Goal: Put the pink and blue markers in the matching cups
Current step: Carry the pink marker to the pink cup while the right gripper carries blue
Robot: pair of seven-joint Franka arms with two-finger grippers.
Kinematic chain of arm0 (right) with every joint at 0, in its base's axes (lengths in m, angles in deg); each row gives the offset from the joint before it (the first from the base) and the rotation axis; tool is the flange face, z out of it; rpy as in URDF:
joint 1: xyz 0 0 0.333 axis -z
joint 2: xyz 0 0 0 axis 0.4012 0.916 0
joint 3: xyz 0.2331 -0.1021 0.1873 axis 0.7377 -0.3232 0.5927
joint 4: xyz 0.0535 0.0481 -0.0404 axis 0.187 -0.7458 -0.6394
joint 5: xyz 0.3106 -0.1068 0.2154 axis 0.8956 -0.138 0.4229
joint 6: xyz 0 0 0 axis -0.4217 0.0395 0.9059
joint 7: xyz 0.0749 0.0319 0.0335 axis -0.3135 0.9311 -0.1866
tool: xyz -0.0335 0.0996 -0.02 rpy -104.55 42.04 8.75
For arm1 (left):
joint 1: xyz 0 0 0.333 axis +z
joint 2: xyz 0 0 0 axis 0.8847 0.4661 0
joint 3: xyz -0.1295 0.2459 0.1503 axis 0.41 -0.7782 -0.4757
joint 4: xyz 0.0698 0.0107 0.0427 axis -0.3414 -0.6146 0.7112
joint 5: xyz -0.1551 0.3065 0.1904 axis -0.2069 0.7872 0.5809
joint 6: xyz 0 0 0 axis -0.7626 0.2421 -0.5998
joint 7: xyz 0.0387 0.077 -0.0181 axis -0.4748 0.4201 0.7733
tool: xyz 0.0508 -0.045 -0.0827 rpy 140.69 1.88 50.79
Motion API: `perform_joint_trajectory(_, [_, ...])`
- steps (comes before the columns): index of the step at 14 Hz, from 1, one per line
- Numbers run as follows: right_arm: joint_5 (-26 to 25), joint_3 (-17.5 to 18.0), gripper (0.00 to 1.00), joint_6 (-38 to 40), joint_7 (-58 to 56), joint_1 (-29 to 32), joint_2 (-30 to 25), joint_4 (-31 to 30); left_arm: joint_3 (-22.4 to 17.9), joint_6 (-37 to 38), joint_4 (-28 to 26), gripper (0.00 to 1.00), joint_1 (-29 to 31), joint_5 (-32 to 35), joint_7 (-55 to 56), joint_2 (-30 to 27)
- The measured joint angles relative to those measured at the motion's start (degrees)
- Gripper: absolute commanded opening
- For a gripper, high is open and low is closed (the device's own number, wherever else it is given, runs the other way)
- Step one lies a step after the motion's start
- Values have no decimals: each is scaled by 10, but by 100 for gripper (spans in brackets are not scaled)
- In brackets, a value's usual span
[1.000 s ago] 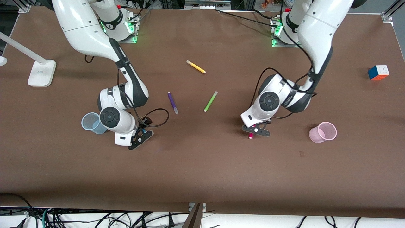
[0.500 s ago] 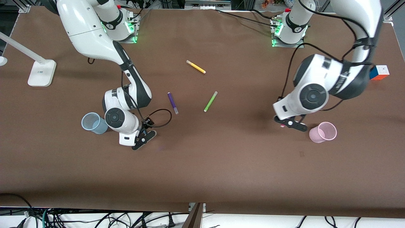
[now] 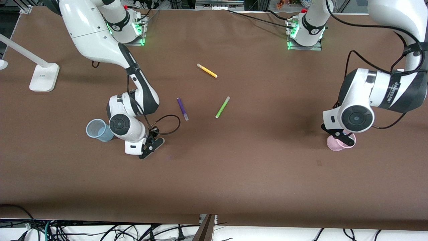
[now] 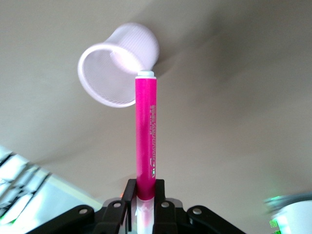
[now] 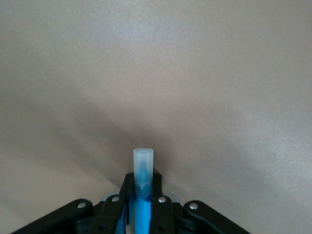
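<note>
My left gripper (image 3: pixel 339 134) is shut on the pink marker (image 4: pixel 146 131) and holds it over the pale pink cup (image 3: pixel 335 145). In the left wrist view the marker's tip points at the rim of the pink cup (image 4: pixel 117 63). The left hand hides the marker in the front view. My right gripper (image 3: pixel 149 146) is shut on the blue marker (image 5: pixel 143 214), whose clear cap (image 5: pixel 143 168) sticks out past the fingers. It hangs low over bare table beside the pale blue cup (image 3: pixel 97 130), which stands upright.
A dark purple pen (image 3: pixel 182 108), a green pen (image 3: pixel 222 107) and a yellow pen (image 3: pixel 207 70) lie around the table's middle. A white lamp base (image 3: pixel 43 77) stands at the right arm's end. Cables loop by the right wrist.
My left arm has carried the pink marker from the table's middle toward its own end, to over the pink cup. My right gripper has shifted only slightly.
</note>
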Motion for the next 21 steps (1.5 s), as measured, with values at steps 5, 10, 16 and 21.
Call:
perform_joint_trajectory(5, [0, -7, 1, 91, -40, 18, -71, 13, -12, 4, 8, 0, -1, 145, -76, 61])
perform_joint_trajectory(10, [30, -19, 1, 146, -228, 61, -136, 13, -17, 4, 56, 0, -5, 198, -122, 121])
perform_joint_trajectory(16, [230, -25, 1, 205, -566, 168, -141, 6, -18, 5, 76, 100, -27, 202, -120, 156])
perform_joint_trajectory(21, [327, -24, 1, 288, -753, 233, -138, 4, -18, 43, 91, 100, -57, 202, -109, 154])
